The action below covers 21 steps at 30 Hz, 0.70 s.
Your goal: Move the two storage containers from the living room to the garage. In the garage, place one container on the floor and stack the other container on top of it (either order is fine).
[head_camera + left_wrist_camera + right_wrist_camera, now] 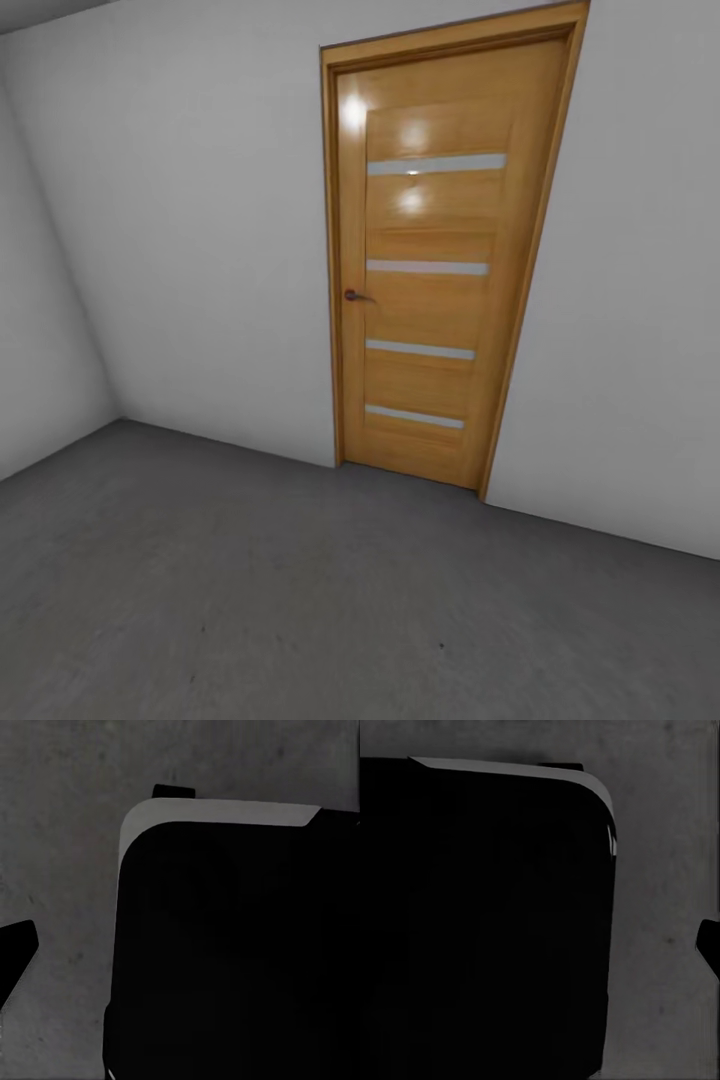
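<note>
I am in the garage, facing a pale grey wall (200, 230) with an orange-wood door (440, 300) that has four glass slats and stands shut. Dark grey concrete floor (300, 600) spreads in front of me. The two storage containers and the living room are out of view. In the left wrist view one dark fingertip (16, 945) juts in at the picture's edge over the floor (60, 832). In the right wrist view a dark fingertip (709, 945) shows the same way. Nothing is seen held in either gripper.
A black rounded body of the robot (225, 960) with a pale rim lies close under both wrist cameras (480, 930). The door handle (356, 296) is on the door's left side. A side wall (40, 330) meets the far wall at the left corner.
</note>
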Tool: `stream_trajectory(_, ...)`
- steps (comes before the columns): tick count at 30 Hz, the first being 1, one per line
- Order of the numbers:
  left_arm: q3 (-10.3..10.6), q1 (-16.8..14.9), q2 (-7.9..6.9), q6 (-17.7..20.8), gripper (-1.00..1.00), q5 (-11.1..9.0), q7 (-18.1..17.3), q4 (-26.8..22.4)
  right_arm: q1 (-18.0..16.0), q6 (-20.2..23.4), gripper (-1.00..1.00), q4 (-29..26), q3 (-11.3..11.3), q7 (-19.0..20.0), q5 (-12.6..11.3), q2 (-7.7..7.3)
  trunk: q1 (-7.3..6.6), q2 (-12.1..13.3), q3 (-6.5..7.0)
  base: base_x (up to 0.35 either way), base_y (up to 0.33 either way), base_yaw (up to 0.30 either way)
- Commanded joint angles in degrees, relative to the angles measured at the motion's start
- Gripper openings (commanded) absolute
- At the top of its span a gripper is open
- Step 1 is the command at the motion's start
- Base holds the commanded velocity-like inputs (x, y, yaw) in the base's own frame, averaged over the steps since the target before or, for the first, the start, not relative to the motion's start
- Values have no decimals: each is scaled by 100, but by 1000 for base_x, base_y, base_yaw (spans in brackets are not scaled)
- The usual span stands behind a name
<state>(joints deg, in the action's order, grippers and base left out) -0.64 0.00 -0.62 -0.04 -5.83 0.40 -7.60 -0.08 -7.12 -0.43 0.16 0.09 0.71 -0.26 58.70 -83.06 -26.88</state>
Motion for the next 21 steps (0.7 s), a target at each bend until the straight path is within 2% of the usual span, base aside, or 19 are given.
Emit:
stream_trajectory(1,0,0,1,-2,100,-58,4,-5,-1,-12,100,-1,1,0,7,-2,3,-2,-5,322,0,0)
stream_trajectory(21,11,0,9,9,100,-58,4,-9,-1,-40,100,-1,-32,-17,-38,16,3,-2,-5,322,0,0)
